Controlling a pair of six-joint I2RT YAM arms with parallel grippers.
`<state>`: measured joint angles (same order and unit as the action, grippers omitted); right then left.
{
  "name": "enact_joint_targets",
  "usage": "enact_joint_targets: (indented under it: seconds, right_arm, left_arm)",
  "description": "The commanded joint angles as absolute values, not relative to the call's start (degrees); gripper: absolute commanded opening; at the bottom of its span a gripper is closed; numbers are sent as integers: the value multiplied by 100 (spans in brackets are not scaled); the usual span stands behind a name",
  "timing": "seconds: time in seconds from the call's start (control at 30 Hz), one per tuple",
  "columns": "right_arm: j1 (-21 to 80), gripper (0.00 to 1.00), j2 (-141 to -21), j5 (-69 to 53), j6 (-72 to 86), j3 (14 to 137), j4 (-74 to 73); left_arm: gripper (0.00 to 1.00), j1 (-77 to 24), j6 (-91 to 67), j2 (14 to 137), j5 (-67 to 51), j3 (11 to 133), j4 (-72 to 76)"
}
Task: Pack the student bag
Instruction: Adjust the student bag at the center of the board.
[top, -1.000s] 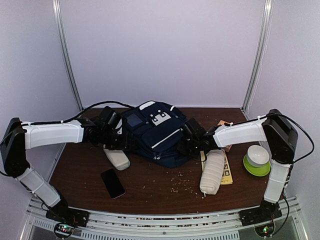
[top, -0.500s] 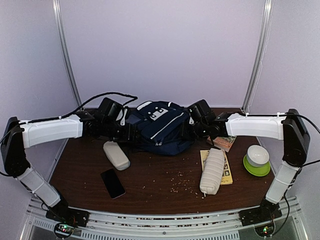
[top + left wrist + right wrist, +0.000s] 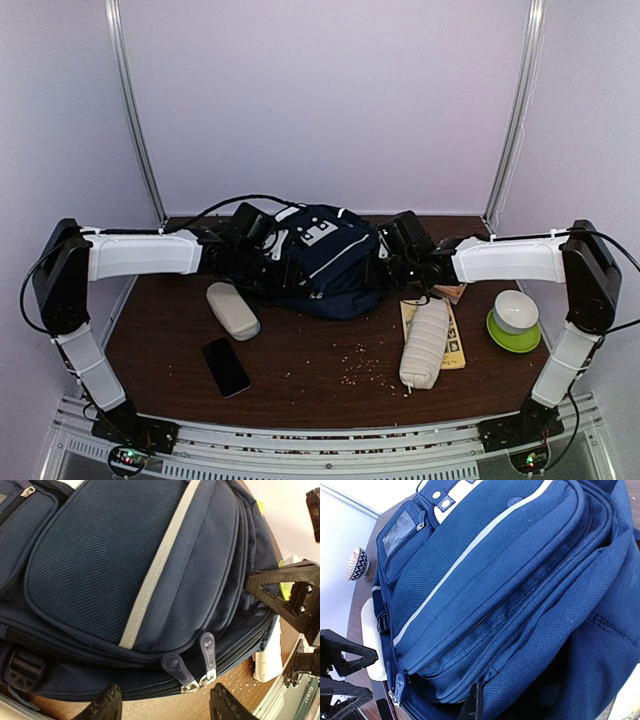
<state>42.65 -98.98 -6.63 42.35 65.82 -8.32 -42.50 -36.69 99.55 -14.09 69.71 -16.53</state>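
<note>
Overhead rear view; wrist views close on bag (image 3: 330, 265) (opposite sides)

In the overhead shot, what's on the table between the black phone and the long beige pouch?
Nothing solid: between the phone and the pouch the brown table is bare except for scattered light crumbs, seen in the top view.

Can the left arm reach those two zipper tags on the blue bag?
Probably yes. The left pincer is open, and the two zipper pulls on the student bag hang just ahead of its fingers, with nothing between.
</note>
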Motion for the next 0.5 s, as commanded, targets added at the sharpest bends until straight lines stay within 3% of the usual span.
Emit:
enact_joint_targets:
  seconds: [0.0,0.27,0.47]
  right_arm:
    - [4298,0,-9559,-974,4075,6560,-255]
    - [4298,0,-9467,-1043,4060,6462,-162]
    - [4298,0,-9450,-1070,4087,6426,-137]
  left_arm:
    - [62,-4273,-3711,10134,-1696,7236,-1388]
    - [55,-4280,-3773,10383,-1807,7330,-1344]
    - [45,-4280,-3805,10439,-1852,7322,-1220]
